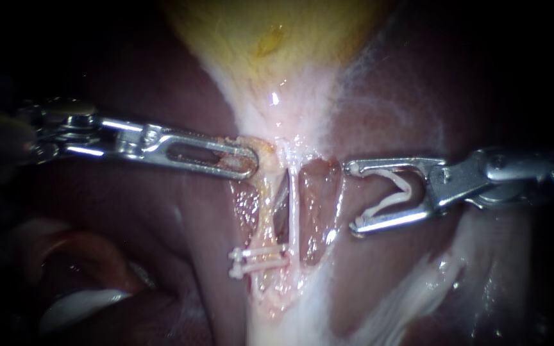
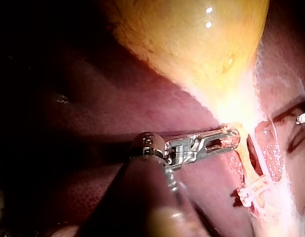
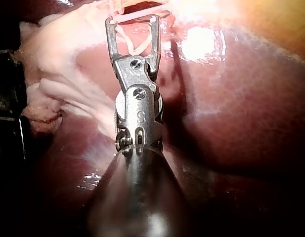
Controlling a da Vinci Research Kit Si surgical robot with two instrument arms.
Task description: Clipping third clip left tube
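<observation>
Left instrument (image 1: pixel 250 164) slotted jaws are pinching the stringy yellow left tube (image 1: pixel 264 208) at its top, with two white clips (image 1: pixel 258 258) crossing lower. Right instrument (image 1: pixel 354 197) jaws, standing wide, are holding a bent white clip (image 1: pixel 395 192) between them, apart from the tube.

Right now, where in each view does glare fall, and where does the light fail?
Endoscope view: one glint below the yellow gallbladder, corners dark, the silver left instrument shadowed along its shaft. Left wrist view: two glints on the gallbladder, the dark-red liver dim. Right wrist view: broad glare on wet liver beside the silver right instrument carrying a white clip.
</observation>
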